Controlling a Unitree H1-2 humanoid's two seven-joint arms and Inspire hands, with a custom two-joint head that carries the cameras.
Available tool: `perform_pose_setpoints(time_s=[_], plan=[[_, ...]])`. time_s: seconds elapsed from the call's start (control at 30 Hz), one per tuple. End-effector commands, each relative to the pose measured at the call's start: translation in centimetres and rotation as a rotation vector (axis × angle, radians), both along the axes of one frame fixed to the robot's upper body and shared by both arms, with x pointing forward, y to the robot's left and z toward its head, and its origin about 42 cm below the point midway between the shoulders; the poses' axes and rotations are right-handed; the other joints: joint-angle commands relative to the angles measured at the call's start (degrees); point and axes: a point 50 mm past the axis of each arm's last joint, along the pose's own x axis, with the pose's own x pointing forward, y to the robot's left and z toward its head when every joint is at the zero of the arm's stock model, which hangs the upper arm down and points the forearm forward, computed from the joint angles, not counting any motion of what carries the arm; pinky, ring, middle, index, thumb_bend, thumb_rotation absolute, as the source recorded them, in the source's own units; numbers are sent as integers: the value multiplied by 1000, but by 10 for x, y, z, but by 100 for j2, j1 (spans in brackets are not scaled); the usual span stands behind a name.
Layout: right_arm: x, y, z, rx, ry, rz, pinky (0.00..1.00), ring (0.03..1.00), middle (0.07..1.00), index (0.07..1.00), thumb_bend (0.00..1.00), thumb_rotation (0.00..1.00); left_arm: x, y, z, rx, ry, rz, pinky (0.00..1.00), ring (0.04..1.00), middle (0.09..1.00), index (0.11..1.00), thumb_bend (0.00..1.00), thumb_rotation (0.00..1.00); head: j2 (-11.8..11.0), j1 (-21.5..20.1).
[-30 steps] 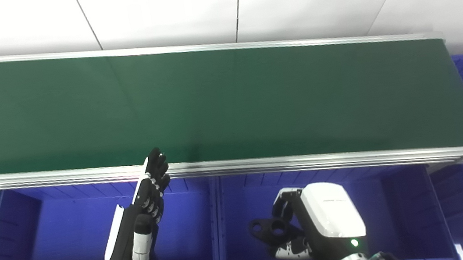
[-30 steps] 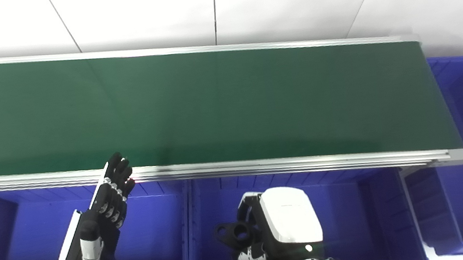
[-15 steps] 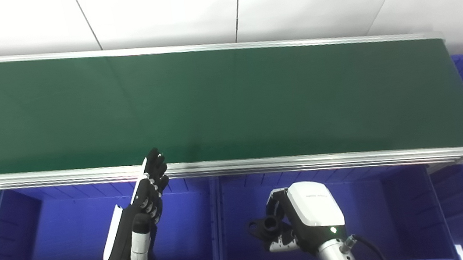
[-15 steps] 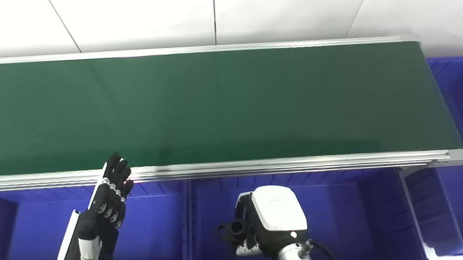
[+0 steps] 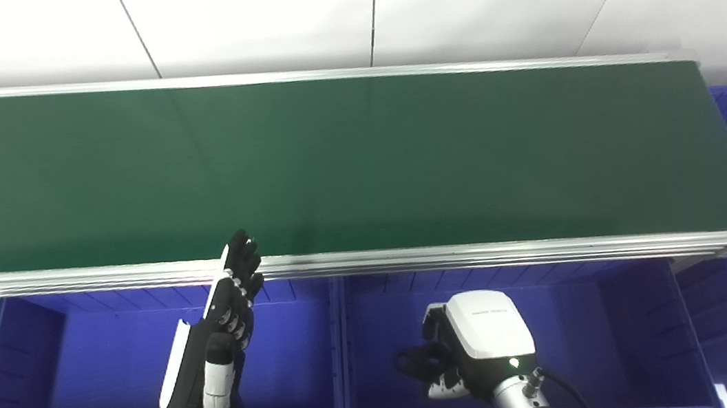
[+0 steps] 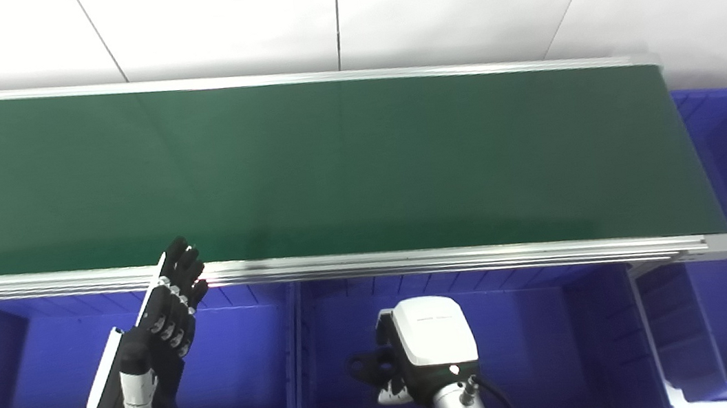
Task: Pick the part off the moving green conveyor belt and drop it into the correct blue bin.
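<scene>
- black part point(image 5: 424, 361), flat, holes through it
- right hand point(image 5: 475, 350) pinching part over middle bin point(image 5: 635, 323)
- left hand point(image 5: 216, 361) fingers straight, holding nothing

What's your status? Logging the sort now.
Right robot hand shut on black part, over middle blue bin. Left robot hand open, idle. Green belt bare.
</scene>
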Motion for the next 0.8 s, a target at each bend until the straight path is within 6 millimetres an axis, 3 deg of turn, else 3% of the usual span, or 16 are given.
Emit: perform_pose_setpoints(time_s=[0.0, 0.13, 0.3, 0.37, 0.43, 0.57, 0.67, 0.77], plan=[[1, 5, 11, 16, -16, -19, 587, 700, 791, 833, 997, 662, -2, 2, 9, -3, -31, -11, 1000, 1000, 1000, 1000, 808, 990, 7, 5], [1, 5, 15, 24, 2, -8, 639, 744, 826, 857, 1000, 721, -2, 2, 9, 0, -29, -14, 1000, 1000, 1000, 1000, 803, 992, 6, 15], [0, 5, 15, 93, -3, -20, 606, 726, 838, 903, 1000, 773, -2, 2, 5, -3, -26, -14, 1000, 1000, 1000, 1000, 805, 980, -85, 90], [-1, 5, 17, 199, -30, -41, 585, 704, 822, 907, 1000, 807, -3, 2, 4, -3, -27, -19, 1000, 1000, 1000, 1000, 799, 980, -135, 127], [-3, 5, 29, 344, -64, -77, 569, 669, 786, 908, 946, 889, -4, 1, 3, 0, -26, -24, 1000, 1000, 1000, 1000, 786, 980, -218, 209], [-9, 2, 70, 696, -110, -192, 577, 690, 784, 891, 844, 951, -6, 3, -1, 16, -23, -24, 1000, 1000, 1000, 1000, 787, 978, -308, 236], [-31, 4, 106, 1043, -83, -331, 636, 736, 812, 856, 829, 979, -8, 5, -4, 24, -15, -25, 1000, 1000, 1000, 1000, 795, 982, -407, 265], [-58, 10, 129, 1349, -43, -454, 697, 781, 833, 853, 823, 943, -9, 7, -7, 20, -11, -22, 1000, 1000, 1000, 1000, 812, 967, -495, 332]])
